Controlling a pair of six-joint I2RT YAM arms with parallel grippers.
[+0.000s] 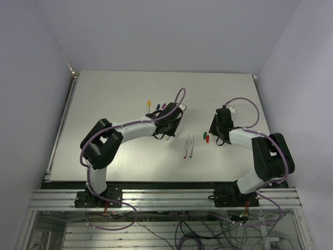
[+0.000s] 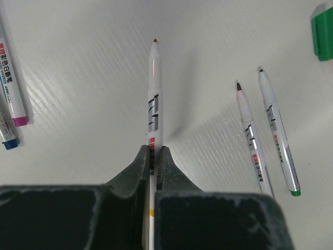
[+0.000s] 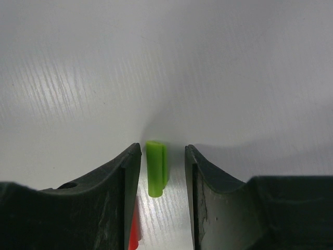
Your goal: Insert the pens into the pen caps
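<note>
The left gripper (image 2: 152,156) is pinched tight on a pen (image 2: 155,88) and grips it partway down the barrel. The pen sticks straight out ahead of the fingers. It is slim and white, with grey and red print, and its bare tip is orange-brown. Its soft shadow falls on the table (image 2: 93,62) to the right.

A little further right lie two loose pens (image 2: 263,140), side by side and nearly parallel, with their uncapped tips pointing away. One has a dark red tip and the other a green butt end. At the left edge of that view are the ends of two more pens, one magenta (image 2: 20,121) and one blue (image 2: 9,143).

The right gripper (image 3: 162,151) sits low over the table with its fingers spread apart. The green cap (image 3: 156,166) lies between them with a gap on each side, a bit nearer the finger on the left of that view. It is a short, stubby, bright green tube with a ridge along one side, and it lies lengthwise in line with the fingers. The red cap (image 3: 134,234) is just beside it, mostly hidden behind that same finger.

From above, both caps lie just to the right of the two loose pens, between the arms.
</note>
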